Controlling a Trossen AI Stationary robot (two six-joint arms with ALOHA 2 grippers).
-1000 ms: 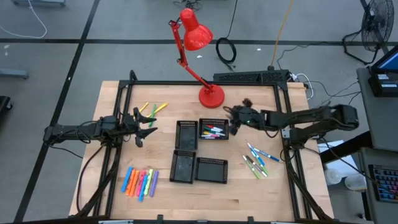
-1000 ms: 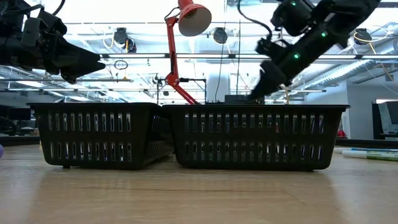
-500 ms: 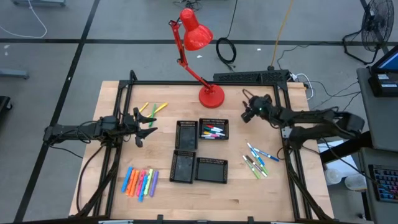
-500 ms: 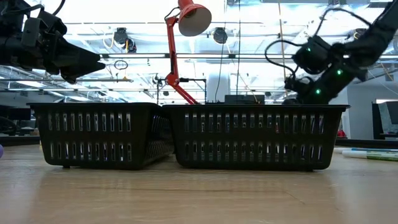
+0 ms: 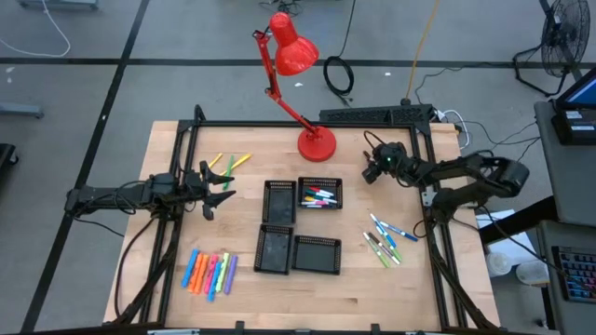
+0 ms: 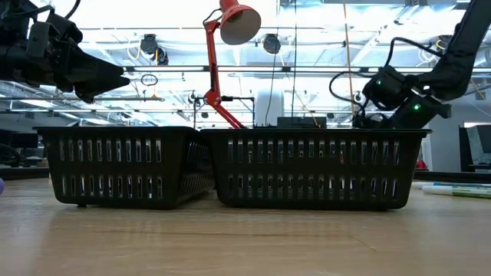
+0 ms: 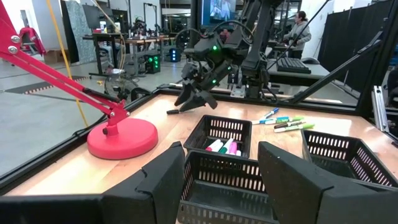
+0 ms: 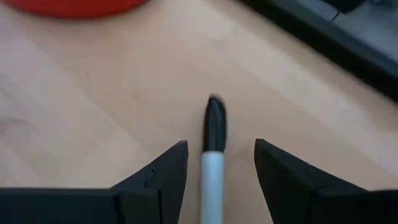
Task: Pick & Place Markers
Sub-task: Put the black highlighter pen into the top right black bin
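High view, worktop [image 5: 177, 140]: four black mesh trays [image 5: 278, 202] at centre; one tray [image 5: 319, 194] holds several markers [image 5: 320, 197]. Loose markers: neon group [image 5: 209, 272] near front left corner, yellow pair [image 5: 230, 163] toward back left, blue and green group [image 5: 385, 238] by right edge. Red lamp [image 5: 316, 142] at back edge. Right tool [image 5: 372, 171] near back right, released, fingers [image 8: 158, 180] either side of a black-capped marker [image 8: 213, 152] lying on the wood. Left tool [image 5: 222, 186] at left edge, released, holding nothing.
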